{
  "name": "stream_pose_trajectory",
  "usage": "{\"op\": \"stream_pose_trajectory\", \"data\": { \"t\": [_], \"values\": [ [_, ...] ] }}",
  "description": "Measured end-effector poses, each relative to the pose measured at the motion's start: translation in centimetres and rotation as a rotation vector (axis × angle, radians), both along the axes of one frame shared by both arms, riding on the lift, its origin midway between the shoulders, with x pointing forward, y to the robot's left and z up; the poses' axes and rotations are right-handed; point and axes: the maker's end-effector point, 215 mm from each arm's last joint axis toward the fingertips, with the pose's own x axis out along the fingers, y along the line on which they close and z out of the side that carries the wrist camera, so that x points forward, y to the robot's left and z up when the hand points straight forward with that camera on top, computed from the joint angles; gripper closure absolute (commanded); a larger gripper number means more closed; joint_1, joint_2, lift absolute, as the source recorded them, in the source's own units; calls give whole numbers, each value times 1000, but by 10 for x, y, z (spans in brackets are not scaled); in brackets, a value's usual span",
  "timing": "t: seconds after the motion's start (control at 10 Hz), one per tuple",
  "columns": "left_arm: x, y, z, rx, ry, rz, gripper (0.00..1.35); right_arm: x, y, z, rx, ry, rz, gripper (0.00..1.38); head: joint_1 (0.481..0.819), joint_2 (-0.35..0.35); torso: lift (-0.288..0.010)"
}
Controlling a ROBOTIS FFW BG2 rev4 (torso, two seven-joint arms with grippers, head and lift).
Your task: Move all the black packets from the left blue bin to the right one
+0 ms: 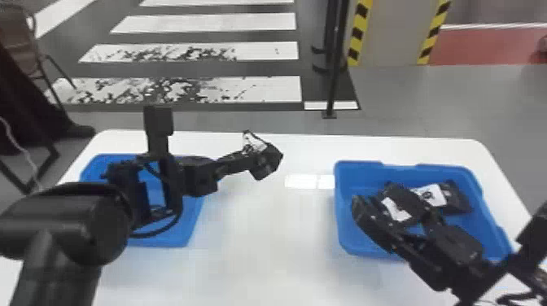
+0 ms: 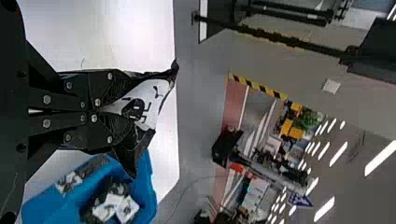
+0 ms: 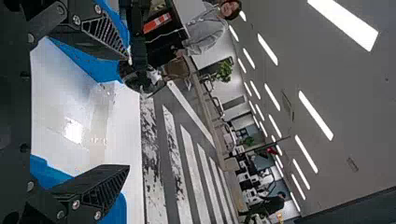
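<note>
My left gripper (image 1: 249,156) is above the middle of the white table, between the bins, shut on a black packet (image 1: 268,160) with a white label. The left wrist view has this packet (image 2: 148,103) pinched between the fingertips of my left gripper (image 2: 114,113). My right gripper (image 1: 376,199) is over the right blue bin (image 1: 343,183); in the right wrist view my right gripper (image 3: 127,112) stands open, fingers wide apart. Black packets, one of them at the bin's far right (image 1: 456,199), lie in that bin. The left arm covers much of the left blue bin (image 1: 188,228), hiding its contents.
The white table (image 1: 260,244) extends between and around both bins. Beyond its far edge, a thin black post (image 1: 334,73) stands on the floor. A chair (image 1: 24,44) is at the far left.
</note>
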Motion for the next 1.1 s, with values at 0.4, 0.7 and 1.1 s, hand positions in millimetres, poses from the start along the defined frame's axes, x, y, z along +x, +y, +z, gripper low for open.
{"op": "stream_pose_trajectory", "data": {
  "t": [0.4, 0.7, 1.1],
  "values": [
    [-47, -98, 8, -88, 26, -224, 1211, 31, 6, 23, -5, -62, 30, 217, 695, -110, -150],
    [-76, -144, 24, -150, 24, -337, 1211, 40, 13, 21, 0, -62, 42, 243, 695, -170, -150],
    [-93, -168, 32, -165, 23, -406, 1211, 51, 10, 16, 17, -50, 38, 863, 695, -204, -150]
  ]
}}
